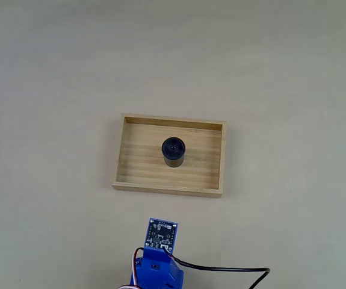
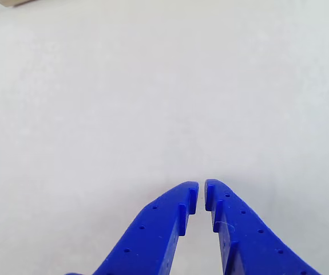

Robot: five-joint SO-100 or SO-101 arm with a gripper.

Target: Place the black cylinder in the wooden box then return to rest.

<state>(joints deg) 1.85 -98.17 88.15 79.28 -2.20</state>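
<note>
Gripper [image 2: 201, 190] empty, fingers nearly pressed together over bare table; black cylinder [image 1: 174, 150] stands upright mid wooden box [image 1: 135, 179] (placed). Finish folding to rest, well apart from the box.

surface: plain pale beige table [image 1: 52, 72] | light: even, soft | shadows: faint

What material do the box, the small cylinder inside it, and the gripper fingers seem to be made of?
The wooden box: light unfinished-looking wood, with visible plank grain. The black cylinder: matte black, probably plastic; too small to be sure. The gripper fingers: bright blue hard plastic with small holes, possibly printed.
</note>
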